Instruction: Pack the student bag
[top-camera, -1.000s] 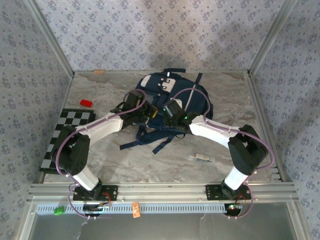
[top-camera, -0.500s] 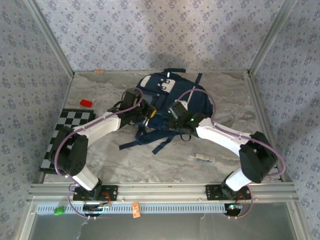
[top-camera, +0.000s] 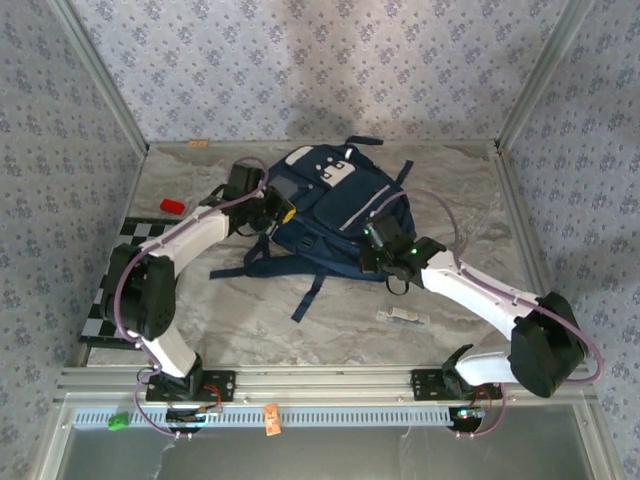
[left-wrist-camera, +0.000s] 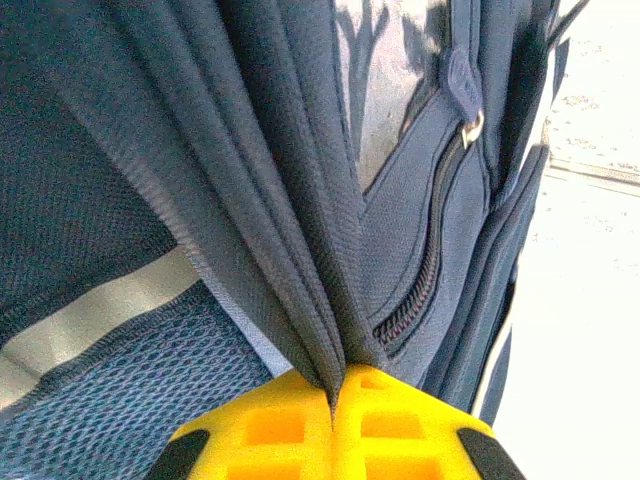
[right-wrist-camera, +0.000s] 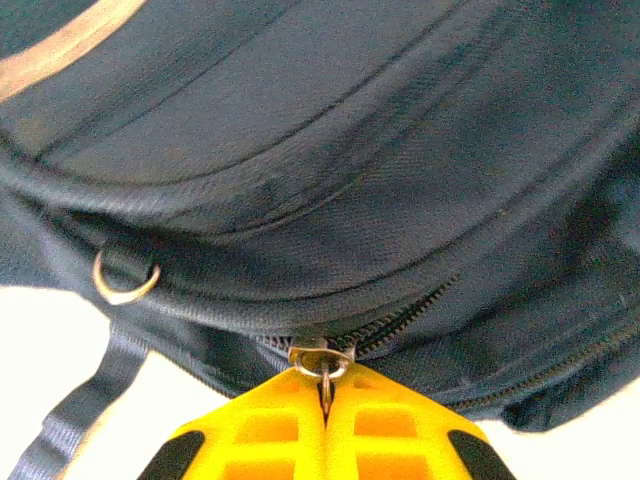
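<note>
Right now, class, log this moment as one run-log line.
left gripper: shut on backpack fabric | right gripper: shut on zipper pull | backpack: lying on table

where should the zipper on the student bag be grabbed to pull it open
Grip the small metal ring of the zipper pull, coming in from the near right edge of the student bag, as the right gripper does. The ring hangs out past the zipper line, thin enough for shut jaws to pinch.
</note>
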